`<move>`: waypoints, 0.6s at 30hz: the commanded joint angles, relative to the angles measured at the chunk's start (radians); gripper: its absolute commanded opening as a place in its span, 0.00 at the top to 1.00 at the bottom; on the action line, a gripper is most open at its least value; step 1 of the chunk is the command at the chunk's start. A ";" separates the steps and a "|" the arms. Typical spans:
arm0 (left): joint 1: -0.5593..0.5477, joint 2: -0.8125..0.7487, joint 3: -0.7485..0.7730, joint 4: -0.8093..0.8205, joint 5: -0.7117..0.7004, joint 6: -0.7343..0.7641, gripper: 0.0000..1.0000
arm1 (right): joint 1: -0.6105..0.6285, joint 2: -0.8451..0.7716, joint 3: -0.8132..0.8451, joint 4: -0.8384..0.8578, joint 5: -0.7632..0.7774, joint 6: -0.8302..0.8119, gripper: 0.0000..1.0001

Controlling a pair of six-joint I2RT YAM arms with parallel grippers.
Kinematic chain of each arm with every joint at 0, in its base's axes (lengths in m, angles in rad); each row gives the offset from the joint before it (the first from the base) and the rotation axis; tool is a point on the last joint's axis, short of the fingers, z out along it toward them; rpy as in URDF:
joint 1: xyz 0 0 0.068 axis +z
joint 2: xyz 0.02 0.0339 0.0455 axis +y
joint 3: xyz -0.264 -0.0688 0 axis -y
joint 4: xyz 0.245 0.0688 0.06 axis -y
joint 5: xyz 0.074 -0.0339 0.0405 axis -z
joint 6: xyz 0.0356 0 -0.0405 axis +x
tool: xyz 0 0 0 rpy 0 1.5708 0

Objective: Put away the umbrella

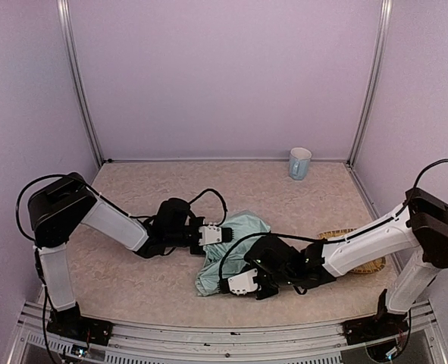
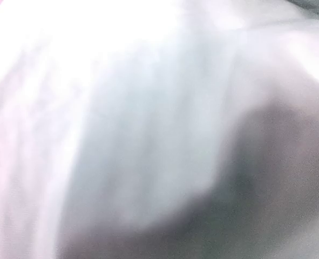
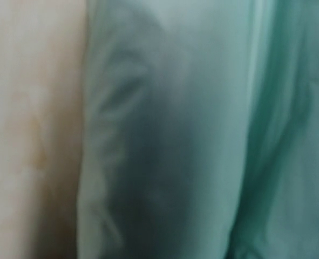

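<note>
The umbrella (image 1: 239,231) lies collapsed on the table as a crumpled heap of pale mint-blue fabric; its shaft and handle are hidden. My left gripper (image 1: 217,235) presses into the heap's upper left edge. My right gripper (image 1: 236,283) lies against its lower right edge. Blurred pale fabric fills the left wrist view (image 2: 148,135), with no fingers showing. Mint fabric (image 3: 202,135) fills most of the right wrist view, with bare table (image 3: 29,135) at its left. I cannot tell how either gripper's jaws stand.
A pale blue mug (image 1: 299,162) stands at the back right near the wall. A woven yellow straw mat (image 1: 336,233) lies at the right, mostly under my right arm. Purple walls and metal posts enclose the table.
</note>
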 commanded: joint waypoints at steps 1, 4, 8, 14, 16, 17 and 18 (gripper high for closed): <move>0.013 -0.016 0.036 0.125 -0.148 -0.069 0.82 | 0.032 0.093 -0.019 -0.284 -0.136 0.034 1.00; 0.017 -0.028 0.020 0.077 -0.272 -0.133 0.59 | 0.020 0.110 -0.012 -0.327 -0.160 0.070 1.00; 0.070 -0.010 0.024 0.107 -0.460 -0.193 0.46 | 0.007 0.123 -0.009 -0.338 -0.173 0.078 1.00; 0.199 -0.030 0.095 0.219 -0.545 -0.403 0.33 | -0.010 0.129 0.024 -0.370 -0.175 0.075 1.00; 0.206 -0.065 0.120 0.199 -0.529 -0.422 0.33 | -0.014 0.126 0.030 -0.376 -0.183 0.077 1.00; 0.201 -0.090 0.121 0.196 -0.518 -0.418 0.33 | -0.017 0.124 0.032 -0.377 -0.191 0.080 1.00; 0.191 -0.115 0.115 0.194 -0.509 -0.417 0.32 | -0.019 0.124 0.037 -0.377 -0.203 0.081 1.00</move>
